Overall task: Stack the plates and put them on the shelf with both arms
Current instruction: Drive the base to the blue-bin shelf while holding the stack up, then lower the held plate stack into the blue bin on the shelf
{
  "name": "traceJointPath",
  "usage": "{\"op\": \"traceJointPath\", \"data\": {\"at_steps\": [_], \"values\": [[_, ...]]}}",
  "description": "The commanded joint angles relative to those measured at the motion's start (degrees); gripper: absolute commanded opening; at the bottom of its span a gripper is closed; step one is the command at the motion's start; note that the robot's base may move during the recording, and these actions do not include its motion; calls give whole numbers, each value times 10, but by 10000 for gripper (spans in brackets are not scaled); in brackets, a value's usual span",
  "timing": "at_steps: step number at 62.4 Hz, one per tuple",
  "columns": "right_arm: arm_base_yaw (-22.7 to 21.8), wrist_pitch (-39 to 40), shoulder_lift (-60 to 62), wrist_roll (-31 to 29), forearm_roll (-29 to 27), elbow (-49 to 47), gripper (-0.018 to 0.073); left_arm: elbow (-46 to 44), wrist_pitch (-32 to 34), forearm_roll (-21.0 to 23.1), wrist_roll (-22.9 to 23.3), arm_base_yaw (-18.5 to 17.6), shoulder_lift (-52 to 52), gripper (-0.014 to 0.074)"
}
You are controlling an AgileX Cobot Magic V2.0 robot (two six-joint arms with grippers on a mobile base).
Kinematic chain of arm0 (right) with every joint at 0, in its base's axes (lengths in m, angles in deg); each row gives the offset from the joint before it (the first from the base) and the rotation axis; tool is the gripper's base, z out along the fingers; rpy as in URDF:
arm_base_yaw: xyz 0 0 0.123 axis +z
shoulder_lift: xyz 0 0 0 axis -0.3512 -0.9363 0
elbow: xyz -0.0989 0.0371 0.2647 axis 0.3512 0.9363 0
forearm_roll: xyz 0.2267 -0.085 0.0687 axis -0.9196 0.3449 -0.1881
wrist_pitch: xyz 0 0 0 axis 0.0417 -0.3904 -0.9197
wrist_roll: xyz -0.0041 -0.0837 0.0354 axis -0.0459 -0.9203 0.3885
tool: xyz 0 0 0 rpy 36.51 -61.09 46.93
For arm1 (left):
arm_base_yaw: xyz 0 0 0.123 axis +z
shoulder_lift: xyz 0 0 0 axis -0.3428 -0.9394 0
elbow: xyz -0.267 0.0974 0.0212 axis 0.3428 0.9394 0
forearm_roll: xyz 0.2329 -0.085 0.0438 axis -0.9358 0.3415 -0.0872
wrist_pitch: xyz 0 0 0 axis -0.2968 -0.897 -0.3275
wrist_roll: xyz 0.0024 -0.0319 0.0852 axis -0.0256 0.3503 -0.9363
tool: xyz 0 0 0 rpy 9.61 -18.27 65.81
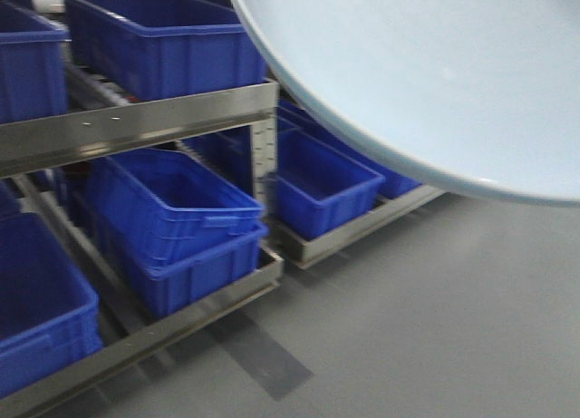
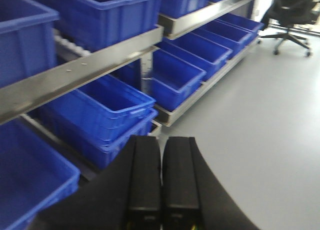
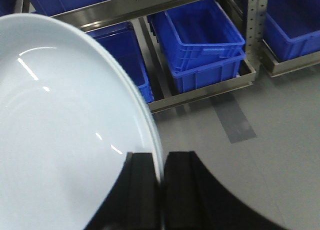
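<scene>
Shelf beam (image 1: 136, 123): we note it spans the front, with crates just above and below.
Blue crates (image 1: 172, 218): they occupy every bay we can see.
Open floor (image 1: 435, 309): we find it bare beside the crates.
Plate (image 1: 408, 73): it masks our upper-right front view.
Office chair (image 2: 290, 15): far off across the floor.

No text, labels, brands or numbers can be read in any view; the small marks down the shelf upright (image 1: 264, 160) are too blurred to tell whether they are holes or print
</scene>
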Motion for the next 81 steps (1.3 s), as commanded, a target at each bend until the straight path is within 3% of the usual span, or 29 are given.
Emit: {"op": "traceJointPath", "data": {"at_steps": [1,81], "values": [[2,45,2,-2,-17,-16,56,-18,54,3,1,0,-3,84],[2,45,2,-2,-17,-16,56,-18,54,3,1,0,-3,84]]}}
